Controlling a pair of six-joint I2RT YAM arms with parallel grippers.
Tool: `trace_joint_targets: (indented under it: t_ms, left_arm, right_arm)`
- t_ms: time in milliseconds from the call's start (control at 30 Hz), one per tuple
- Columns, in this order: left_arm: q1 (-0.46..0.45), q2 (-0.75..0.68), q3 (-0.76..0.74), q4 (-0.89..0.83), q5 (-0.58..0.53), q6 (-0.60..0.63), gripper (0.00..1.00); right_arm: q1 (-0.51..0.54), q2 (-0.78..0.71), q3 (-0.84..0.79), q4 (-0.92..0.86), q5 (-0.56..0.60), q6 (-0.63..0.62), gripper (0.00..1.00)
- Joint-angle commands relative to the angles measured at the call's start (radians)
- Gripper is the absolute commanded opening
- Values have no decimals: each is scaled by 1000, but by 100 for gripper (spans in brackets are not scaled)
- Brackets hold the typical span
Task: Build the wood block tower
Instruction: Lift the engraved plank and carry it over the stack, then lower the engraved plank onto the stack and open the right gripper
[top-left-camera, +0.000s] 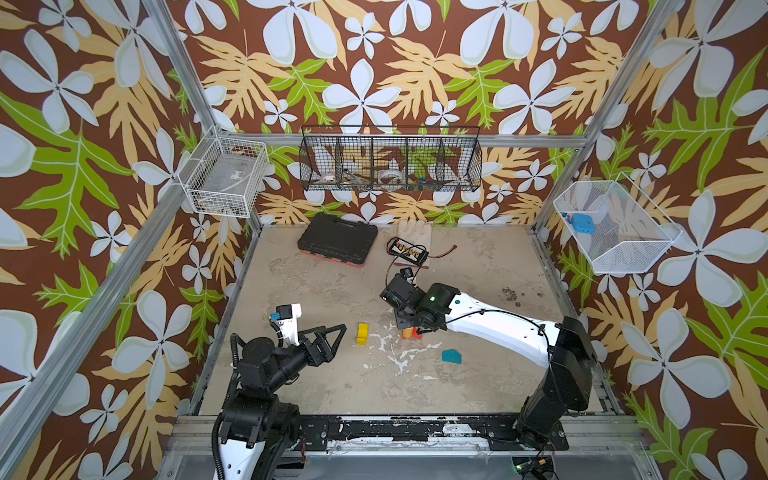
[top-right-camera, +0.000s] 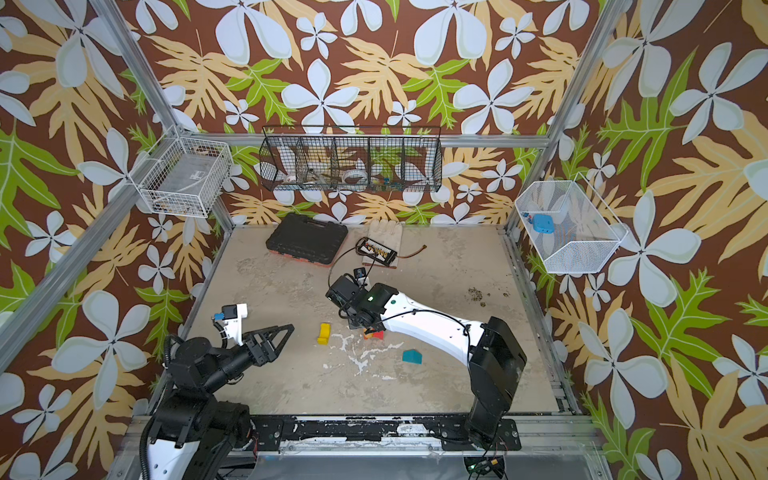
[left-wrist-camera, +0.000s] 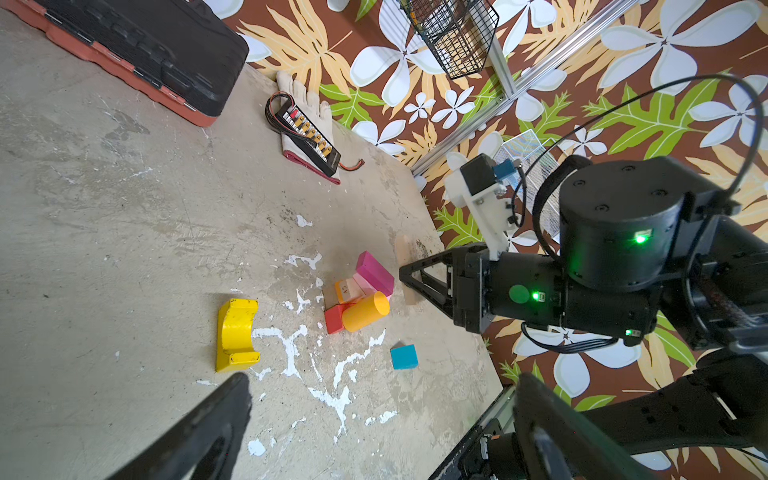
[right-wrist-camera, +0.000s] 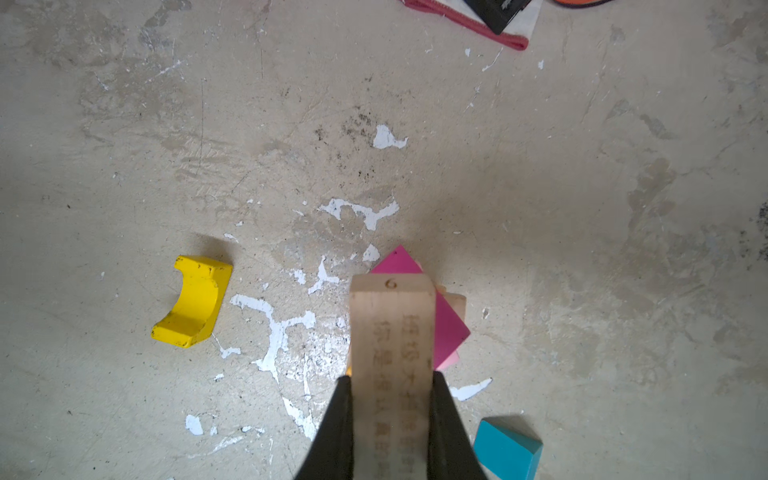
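Note:
My right gripper (right-wrist-camera: 390, 399) is shut on a plain wood bar (right-wrist-camera: 390, 332) with printed characters. It holds the bar just above the low tower (left-wrist-camera: 357, 295): a magenta block (left-wrist-camera: 374, 272) on pink, an orange block, a red block (left-wrist-camera: 333, 319) and an orange cylinder (left-wrist-camera: 365, 311) standing against them. In both top views only orange and red (top-left-camera: 411, 332) show under that wrist. A yellow arch (top-left-camera: 362, 333) lies left of the stack and a teal pentagon (top-left-camera: 451, 356) lies nearer and to the right. My left gripper (left-wrist-camera: 382, 395) hangs open and empty, left of the arch.
A black tool case (top-left-camera: 337, 243) lies at the back of the table (top-left-camera: 316, 386). Beside it is a glove with a charger board (top-left-camera: 411, 247) on it. Wire baskets hang on the left wall (top-left-camera: 226, 176), the back wall (top-left-camera: 390, 160) and the right wall (top-left-camera: 615, 226).

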Motion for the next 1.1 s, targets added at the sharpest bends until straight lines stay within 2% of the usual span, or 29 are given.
trace_joint_targets:
  t_ms: [0,167,500,1067]
  left_arm:
    - [-1,0,-1,26,7,2,100]
    - [1,0,-1,26,3,3,100]
    - [0,-3,-1,26,5,2,100]
    - [0,-5,-2,26,4,2,100]
  right_arm:
    - [0,7,1,-3,-9,16,5]
    - [-4,4,-28,10,-3,31,9]
    - [-21,25,-50,57,-35,67,10]
    - [-45,36,-45,58,-52,55,23]
